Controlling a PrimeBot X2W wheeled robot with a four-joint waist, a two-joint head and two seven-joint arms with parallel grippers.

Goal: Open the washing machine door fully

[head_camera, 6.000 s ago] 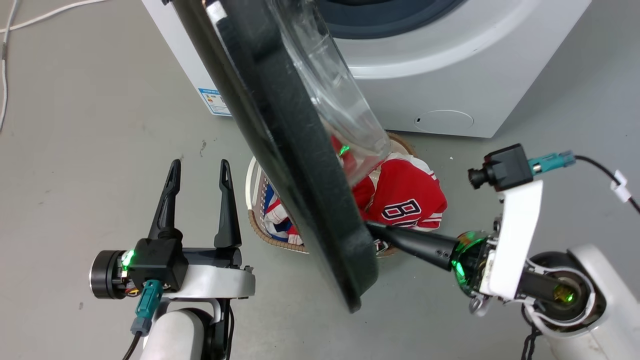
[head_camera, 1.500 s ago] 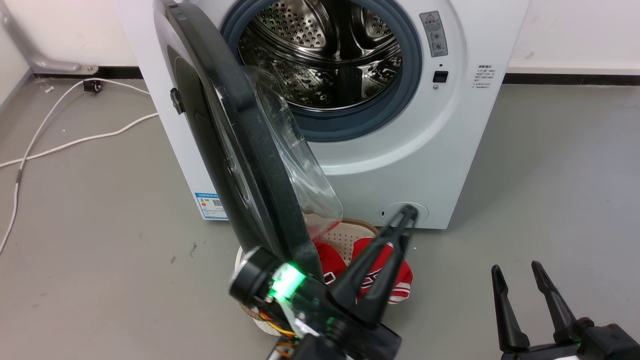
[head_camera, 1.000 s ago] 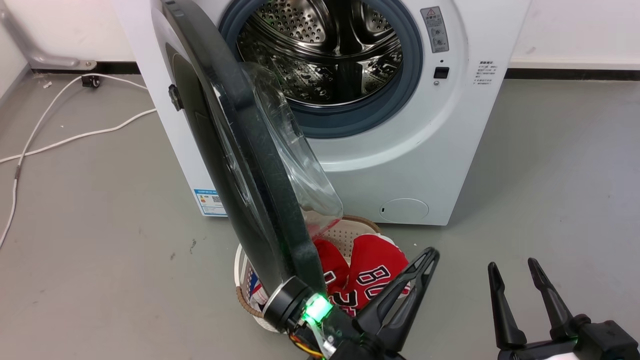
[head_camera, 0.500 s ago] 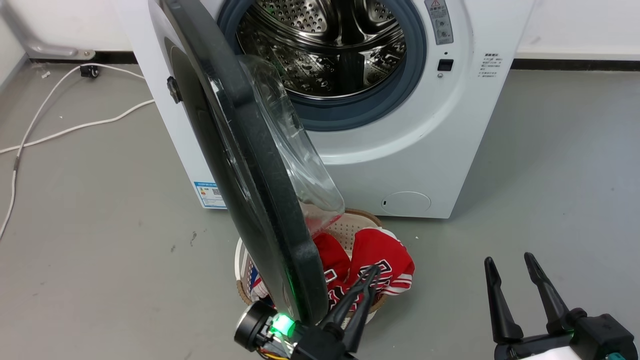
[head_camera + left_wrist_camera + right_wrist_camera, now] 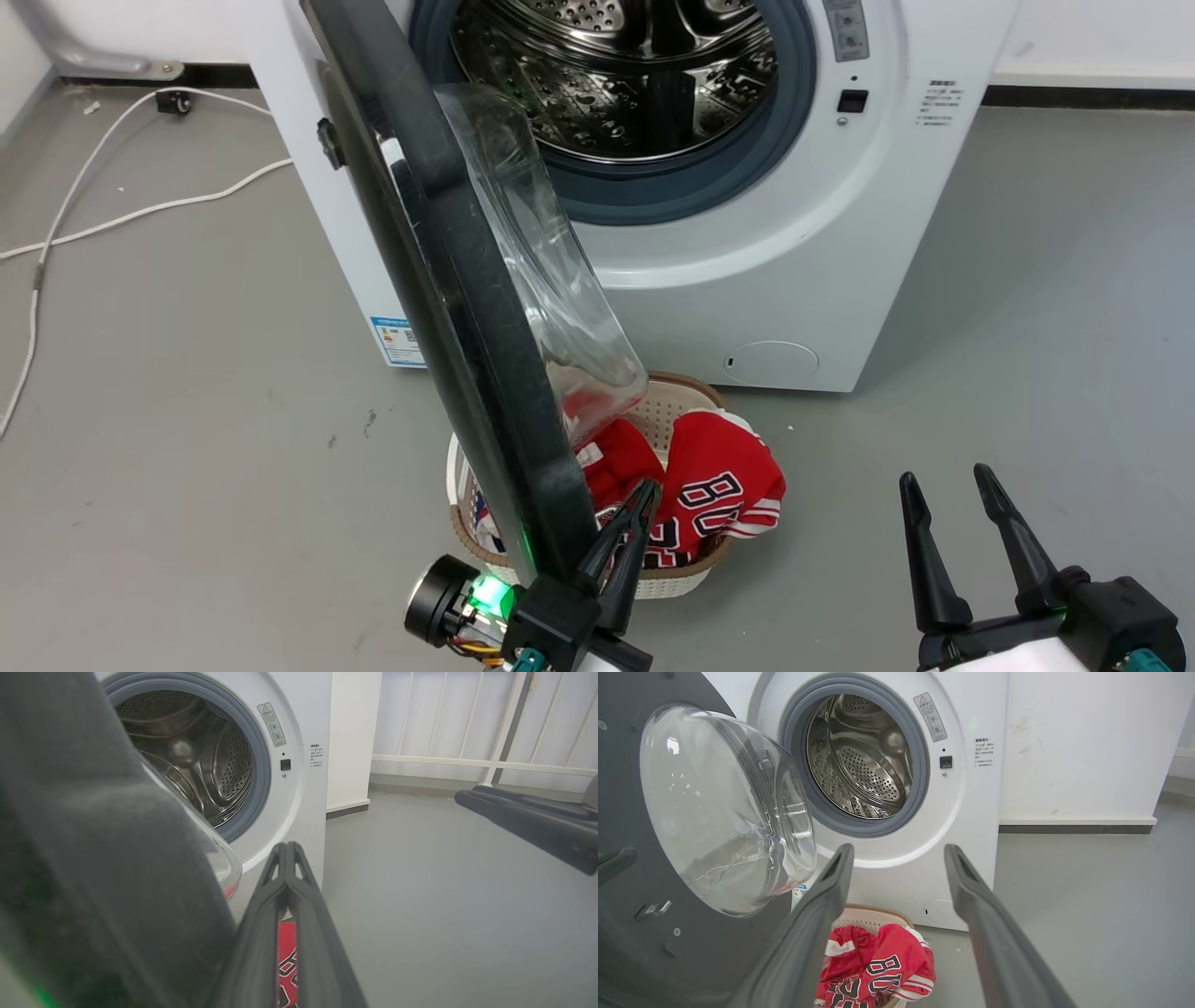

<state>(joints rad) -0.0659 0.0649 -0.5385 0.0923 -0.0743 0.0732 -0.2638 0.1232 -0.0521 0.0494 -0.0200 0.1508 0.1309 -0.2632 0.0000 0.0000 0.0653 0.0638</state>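
The door stands swung out from the machine, hinged at the left edge of its front and seen nearly edge-on in the head view. Its clear bowl bulges toward the right. The right wrist view shows the door's dark inner face with the bowl in its middle. The mouth is uncovered, showing the steel drum inside the grey ring.

The left gripper is at the door's lower edge, on the inner side. Its 2 fingers are pressed together with nothing between them. In its own wrist view the tips meet just beside the blurred door rim; whether they touch the rim cannot be told.

The right gripper hangs well apart from the door, at the lower right, with its 2 fingers spread and empty. In its wrist view they frame the machine's front.

A basket sits on the floor at the foot of the machine's front, partly under the door, with a red jersey in it. A small round flap is at the front's lower right corner. A white cable lies on the floor to the machine's left.
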